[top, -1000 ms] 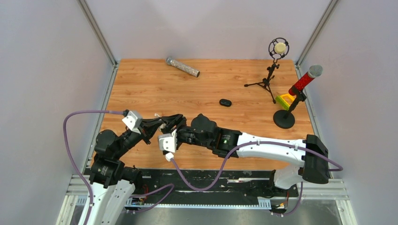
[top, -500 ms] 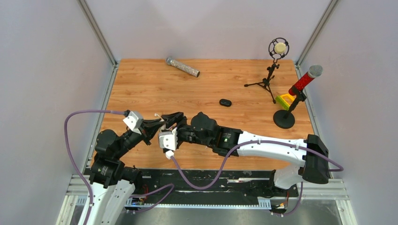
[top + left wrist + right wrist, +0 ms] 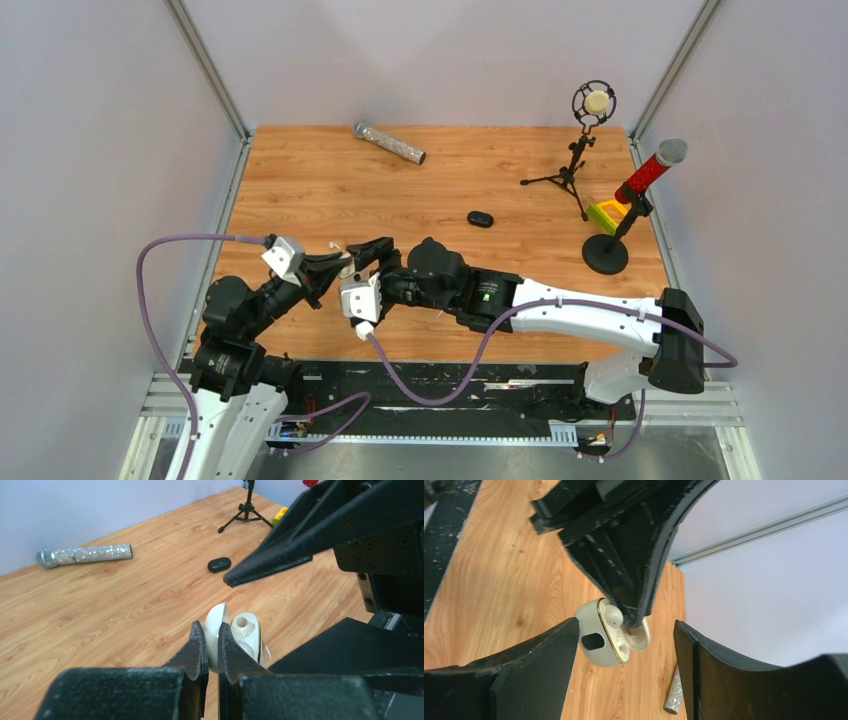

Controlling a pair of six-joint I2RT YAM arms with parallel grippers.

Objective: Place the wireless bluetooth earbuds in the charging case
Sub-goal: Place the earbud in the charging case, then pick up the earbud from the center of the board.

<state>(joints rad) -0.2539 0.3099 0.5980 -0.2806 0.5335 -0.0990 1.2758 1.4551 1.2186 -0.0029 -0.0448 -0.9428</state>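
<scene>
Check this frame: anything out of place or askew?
The glitter microphone lies flat at the far edge of the table, while the red microphone and the caged microphone stand on stands. The case is held open off the table, pinched by its lid in the left gripper; one earbud sits in it. Nothing spilled.

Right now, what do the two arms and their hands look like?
The left arm and right arm mix white links with black joint housings. The left hand and right hand each have two black, scuffed, tapering fingers. White camera blocks at the wrists trail purple cables.
</scene>
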